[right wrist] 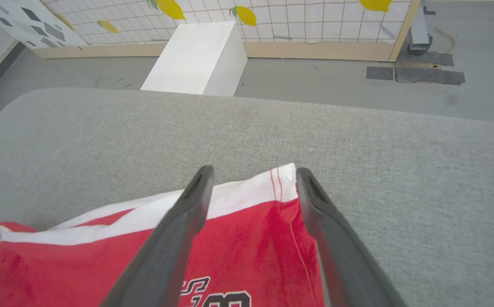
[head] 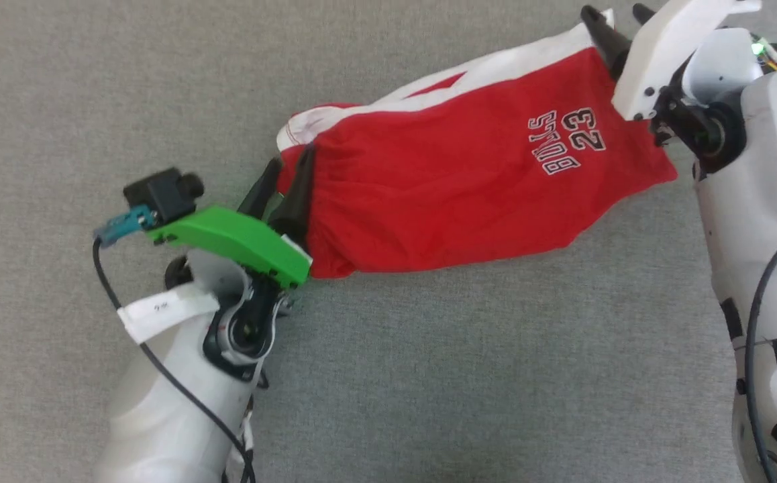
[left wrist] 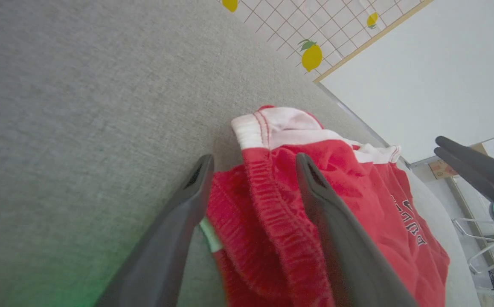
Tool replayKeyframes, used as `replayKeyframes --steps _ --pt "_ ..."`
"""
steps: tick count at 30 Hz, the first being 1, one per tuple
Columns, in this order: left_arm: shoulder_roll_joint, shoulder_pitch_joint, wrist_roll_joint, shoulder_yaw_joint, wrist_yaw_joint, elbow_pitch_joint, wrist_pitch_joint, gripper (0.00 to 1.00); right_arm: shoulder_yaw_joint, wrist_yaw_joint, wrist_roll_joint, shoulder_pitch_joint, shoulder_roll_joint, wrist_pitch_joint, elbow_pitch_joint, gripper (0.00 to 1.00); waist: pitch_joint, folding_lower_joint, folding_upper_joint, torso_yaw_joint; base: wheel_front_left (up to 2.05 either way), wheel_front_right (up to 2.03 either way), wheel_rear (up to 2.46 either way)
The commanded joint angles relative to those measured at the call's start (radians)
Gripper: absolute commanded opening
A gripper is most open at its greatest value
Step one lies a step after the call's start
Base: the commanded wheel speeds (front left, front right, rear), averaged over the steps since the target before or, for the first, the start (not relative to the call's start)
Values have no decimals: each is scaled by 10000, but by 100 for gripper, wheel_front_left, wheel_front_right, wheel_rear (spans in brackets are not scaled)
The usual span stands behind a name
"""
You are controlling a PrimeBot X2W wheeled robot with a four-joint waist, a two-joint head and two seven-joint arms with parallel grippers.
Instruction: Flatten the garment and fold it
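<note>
- While the red garment (head: 442,194) lies stretched but rumpled across the grey bench (head: 429,376), both tools stand wide, gripping nothing.
- The left tool (head: 292,154) straddles the gathered waistband (left wrist: 268,200); the right tool (head: 613,9) straddles the white hem corner (right wrist: 281,183).
- Best practice, by an onlooker's judgement: pinch each end low, draw them apart evenly, and smooth the bunched waist flat before any fold.
- A lopsided pull would likely drag the soft cloth askew.
</note>
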Motion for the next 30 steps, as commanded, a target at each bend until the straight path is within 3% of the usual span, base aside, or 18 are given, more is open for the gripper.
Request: replayKeyframes --steps 1,5,10,13,15,19,30 --pt "196 295 95 49 136 -37 -157 100 9 -13 87 -19 -79 -171 -60 100 -412 -1 0 -40 0 0 0" --pt "627 507 882 -61 315 -478 -787 100 141 -13 80 424 -293 -417 -325 100 -874 -1 0 -77 0 0 0" --pt "1338 851 2967 -664 594 -1110 -1889 100 339 -13 -305 1545 -664 -340 -829 100 -1417 -1 0 -148 0 0 0" --pt "1456 1164 3892 -790 743 -1498 -2087 100 327 -13 -513 2168 -780 84 -1020 100 -1618 -1 0 -176 0 0 0" --pt "1178 1829 4903 -455 912 -2283 -2138 100 270 -13 -975 2942 -878 1007 -1359 100 -1773 -1 0 -178 0 0 0" --pt "781 2466 5543 -95 833 -2669 -2142 100 242 -13 -1279 3369 -805 1804 -1734 100 -1730 -1 0 -114 0 0 0" --pt "-97 2702 6338 525 27 -2490 -2144 100 501 -13 -2116 3303 -689 2982 -1910 100 -1177 -1 0 305 0 0 0"
